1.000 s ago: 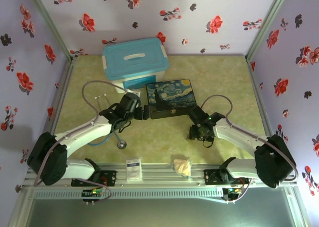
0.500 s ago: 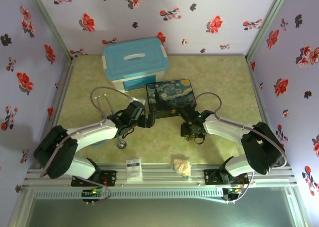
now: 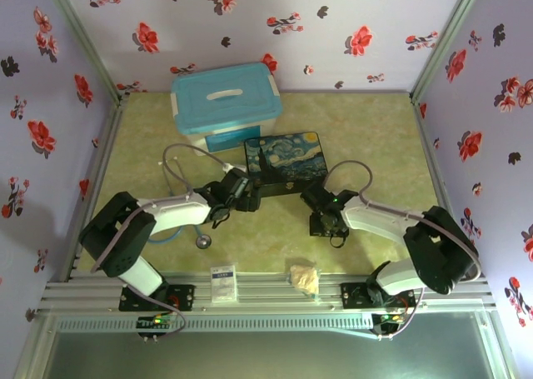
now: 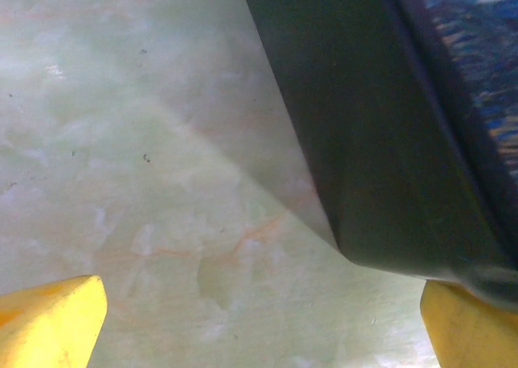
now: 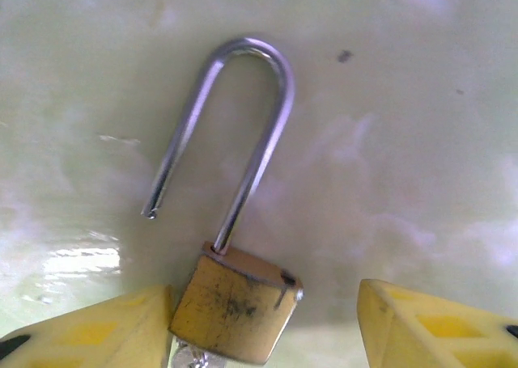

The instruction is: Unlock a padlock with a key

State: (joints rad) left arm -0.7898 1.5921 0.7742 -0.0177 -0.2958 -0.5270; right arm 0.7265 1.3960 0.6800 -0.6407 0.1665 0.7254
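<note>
The small brass padlock point(image 5: 235, 311) lies on the table, and its silver shackle point(image 5: 243, 117) is sprung open with one leg free of the body. My right gripper point(image 5: 265, 303) is open around the padlock body. The left yellow finger point(image 5: 97, 332) touches the body and the right finger point(image 5: 437, 323) stands clear of it. A silvery bit point(image 5: 188, 357) pokes out under the body; I cannot tell whether it is the key. My left gripper point(image 4: 263, 303) is wide open over bare table beside the dark tin box point(image 4: 380, 141). In the top view, the right gripper point(image 3: 323, 221) sits low in front of the box.
The starry-night tin box point(image 3: 287, 158) lies mid-table with a blue-lidded bin point(image 3: 225, 104) behind it. A stethoscope head point(image 3: 202, 241) and its tubing lie under the left arm. A white card point(image 3: 223, 283) and a crumpled beige lump point(image 3: 304, 277) rest on the near rail.
The left arm has folded in and lowered its gripper beside the tin box's near corner. The right gripper has shifted slightly left and stays low over the padlock.
</note>
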